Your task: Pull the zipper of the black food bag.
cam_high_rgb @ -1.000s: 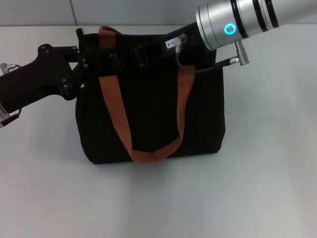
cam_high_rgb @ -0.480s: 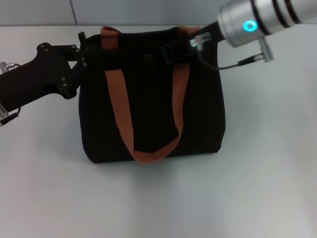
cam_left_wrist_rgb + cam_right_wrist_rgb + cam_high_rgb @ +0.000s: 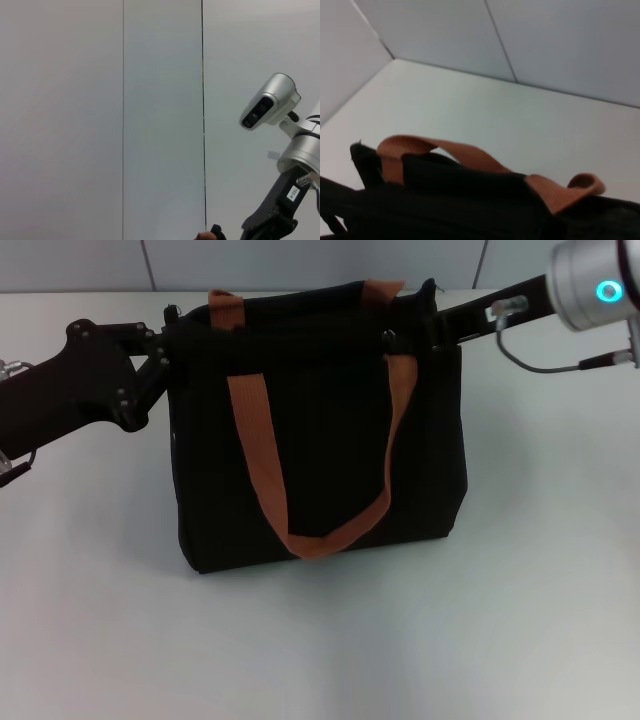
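The black food bag stands upright on the white table, its orange-brown straps hanging down the front. My left gripper is shut on the bag's top left corner. My right gripper is at the top right corner, shut at the end of the zip line. The zipper pull is hidden between its fingers. The right wrist view shows the bag's top edge and a strap. The left wrist view shows only the wall, my right arm and a bit of the bag and strap.
The white table lies open in front of the bag and to both sides. A grey wall runs behind the table's far edge. A cable loops under my right wrist.
My right gripper has travelled along the bag's top from the left part to the right corner. The bag's top has shifted right and risen a little. The left gripper has held its place.
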### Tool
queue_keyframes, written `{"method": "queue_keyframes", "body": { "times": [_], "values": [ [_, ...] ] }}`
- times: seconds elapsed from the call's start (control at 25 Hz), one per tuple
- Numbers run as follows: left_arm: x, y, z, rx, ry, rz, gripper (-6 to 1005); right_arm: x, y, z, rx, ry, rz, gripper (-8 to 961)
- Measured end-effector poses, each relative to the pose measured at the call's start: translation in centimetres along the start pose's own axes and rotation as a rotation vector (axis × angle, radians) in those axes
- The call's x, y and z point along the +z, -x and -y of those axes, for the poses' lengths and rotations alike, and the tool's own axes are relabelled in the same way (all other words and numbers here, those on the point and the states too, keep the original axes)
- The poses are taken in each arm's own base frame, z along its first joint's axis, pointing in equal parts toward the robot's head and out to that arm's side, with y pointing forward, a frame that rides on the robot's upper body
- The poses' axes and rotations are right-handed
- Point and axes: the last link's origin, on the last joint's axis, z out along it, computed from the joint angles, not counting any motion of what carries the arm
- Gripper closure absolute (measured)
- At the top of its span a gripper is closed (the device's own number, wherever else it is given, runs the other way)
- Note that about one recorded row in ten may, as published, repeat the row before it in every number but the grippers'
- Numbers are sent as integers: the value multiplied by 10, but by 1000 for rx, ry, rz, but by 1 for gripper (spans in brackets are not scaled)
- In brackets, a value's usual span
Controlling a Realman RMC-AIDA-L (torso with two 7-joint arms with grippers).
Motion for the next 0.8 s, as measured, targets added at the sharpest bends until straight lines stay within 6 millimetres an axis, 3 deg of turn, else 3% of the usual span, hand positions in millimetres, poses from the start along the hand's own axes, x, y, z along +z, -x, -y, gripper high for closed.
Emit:
{"method": "queue_keyframes", "body": {
  "times": [0.28, 0.36, 0.4, 0.52, 0.56, 0.6, 0.64, 0.72, 0.76, 0.8],
  "values": [
    [-2, 1, 0, -1, -5, 0, 903, -25, -13, 2, 7, 214, 211, 945],
    [-2, 1, -1, -4, -4, 2, 902, -46, -26, 6, -36, 370, 399, 883],
    [-2, 1, -1, -4, -4, 2, 901, -46, -26, 6, -36, 370, 399, 852],
    [-3, 3, -2, -12, -4, 7, 900, -66, -49, 15, -108, 491, 559, 759],
    [-3, 4, -3, -17, -3, 10, 899, -74, -67, 19, -175, 560, 598, 718],
    [-3, 4, -3, -17, -3, 10, 899, -74, -67, 19, -175, 560, 598, 676],
    [-4, 5, -3, -19, -1, 14, 898, -80, -89, 20, -247, 625, 604, 635],
    [-4, 6, -4, -23, 4, 21, 897, -81, -100, 21, -289, 649, 598, 552],
    [-5, 6, -4, -24, 6, 23, 897, -82, -124, 19, -385, 691, 580, 532],
    [-5, 7, -5, -26, 6, 26, 897, -82, -124, 19, -385, 691, 580, 513]
  ]
}}
